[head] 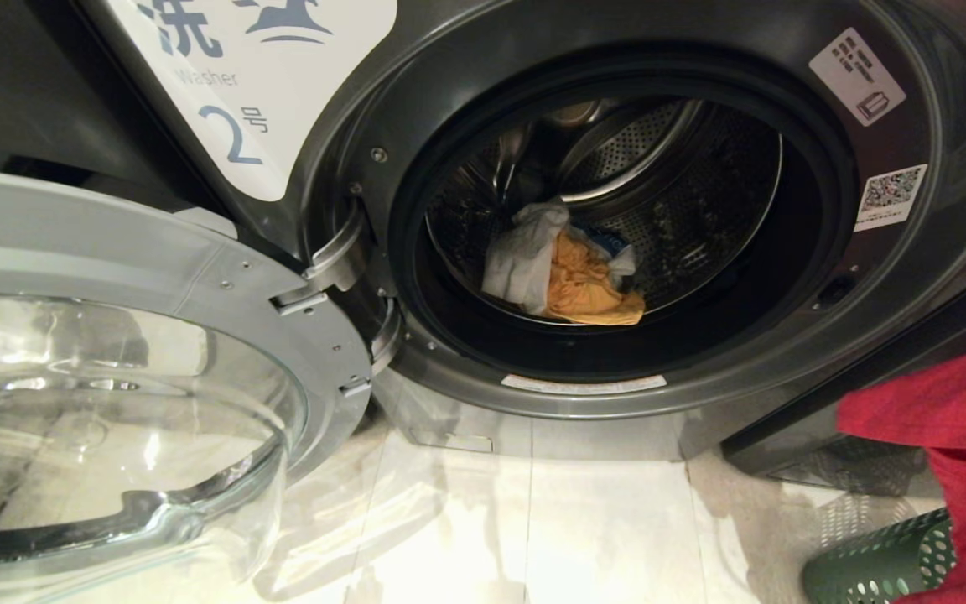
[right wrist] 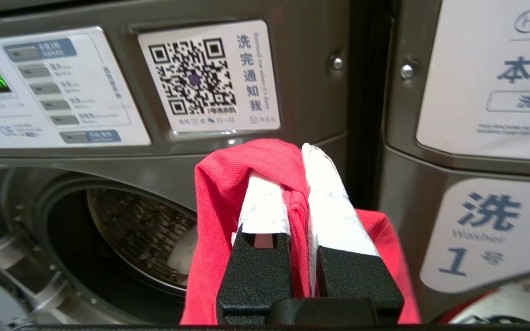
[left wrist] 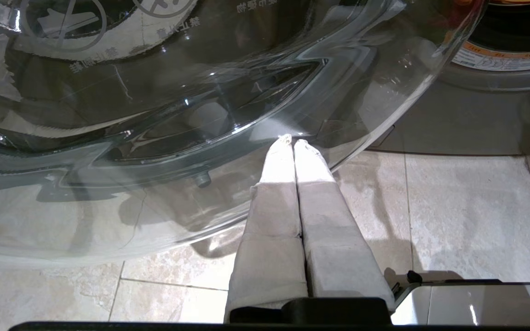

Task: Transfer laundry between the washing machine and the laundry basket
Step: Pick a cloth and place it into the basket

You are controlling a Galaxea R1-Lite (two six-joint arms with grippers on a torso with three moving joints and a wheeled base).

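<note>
The washing machine [head: 785, 352] stands with its door swung open to the left. In its drum lie a white cloth [head: 521, 260] and an orange cloth [head: 588, 289]. My right gripper [right wrist: 290, 158] is shut on a red garment [right wrist: 214, 216], held up facing the machine's front to the right of the drum opening. That red garment [head: 953, 419] hangs at the head view's right edge, above the green laundry basket [head: 877, 566]. My left gripper [left wrist: 292, 140] is shut and holds nothing, parked low under the glass door [left wrist: 154, 115].
The open glass door [head: 114, 403] fills the left of the head view. A second washer [right wrist: 476, 184] stands to the right of the first. Pale tile floor [head: 533, 520] lies in front of the machine.
</note>
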